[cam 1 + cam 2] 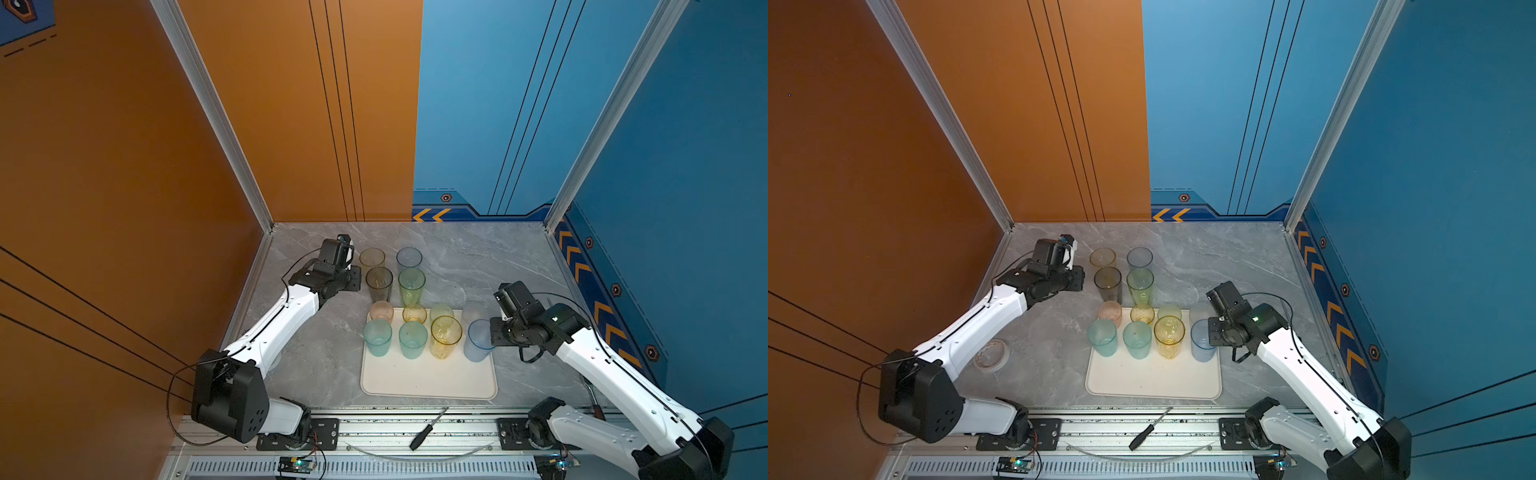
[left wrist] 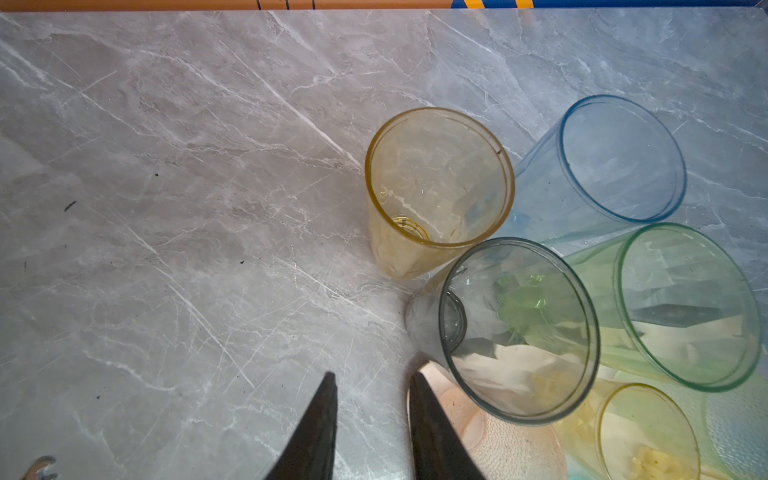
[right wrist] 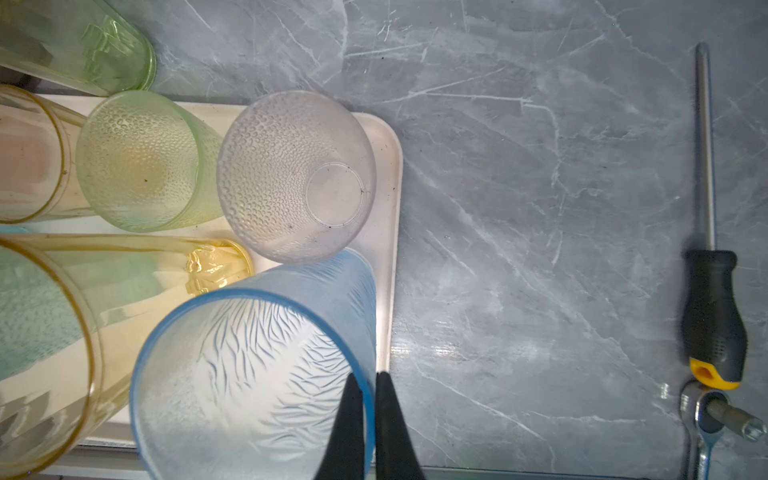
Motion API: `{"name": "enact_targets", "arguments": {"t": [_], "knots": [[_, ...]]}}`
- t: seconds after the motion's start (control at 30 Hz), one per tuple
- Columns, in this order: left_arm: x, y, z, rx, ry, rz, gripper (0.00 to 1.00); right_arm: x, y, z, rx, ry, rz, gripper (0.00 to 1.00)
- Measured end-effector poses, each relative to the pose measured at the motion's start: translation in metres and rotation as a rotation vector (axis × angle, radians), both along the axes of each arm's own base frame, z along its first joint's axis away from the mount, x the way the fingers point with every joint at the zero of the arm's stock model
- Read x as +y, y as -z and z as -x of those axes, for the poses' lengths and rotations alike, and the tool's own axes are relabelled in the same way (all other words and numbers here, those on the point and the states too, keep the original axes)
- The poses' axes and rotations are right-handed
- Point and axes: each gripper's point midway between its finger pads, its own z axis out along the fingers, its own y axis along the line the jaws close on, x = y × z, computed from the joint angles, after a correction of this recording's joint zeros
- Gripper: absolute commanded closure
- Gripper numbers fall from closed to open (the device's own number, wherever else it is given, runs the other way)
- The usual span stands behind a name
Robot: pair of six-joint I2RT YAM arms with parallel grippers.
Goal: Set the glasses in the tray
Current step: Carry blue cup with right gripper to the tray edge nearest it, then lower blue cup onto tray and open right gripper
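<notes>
Standing upright, translucent tinted glasses (image 1: 446,336), cream tray (image 1: 428,378)

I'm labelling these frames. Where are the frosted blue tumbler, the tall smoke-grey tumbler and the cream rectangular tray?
frosted blue tumbler (image 3: 249,374), right wrist view, inner wall.
tall smoke-grey tumbler (image 2: 519,332), left wrist view, inner wall.
cream rectangular tray (image 1: 428,376), a top view, bare floor.
</notes>
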Motion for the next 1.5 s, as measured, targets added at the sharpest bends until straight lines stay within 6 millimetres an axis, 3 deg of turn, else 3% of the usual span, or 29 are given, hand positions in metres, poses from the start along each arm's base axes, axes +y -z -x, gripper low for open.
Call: {"name": "enact_targets", "arguments": {"t": [0.63,1.3,1.5], "knots": [[-0.001,0.006,-0.002,0.016,0.000,-0.005,0.69,0.002,0.002,-0.010,-0.019,0.007,-0.012,1.00],[0.000,0.006,-0.002,0.015,-0.001,-0.007,0.70,0.006,0.002,-0.008,-0.012,-0.018,-0.028,0.74],[0.002,0.008,-0.001,0.023,-0.002,-0.023,0.73,0.005,-0.010,-0.009,-0.053,-0.014,-0.052,0.65]]}}
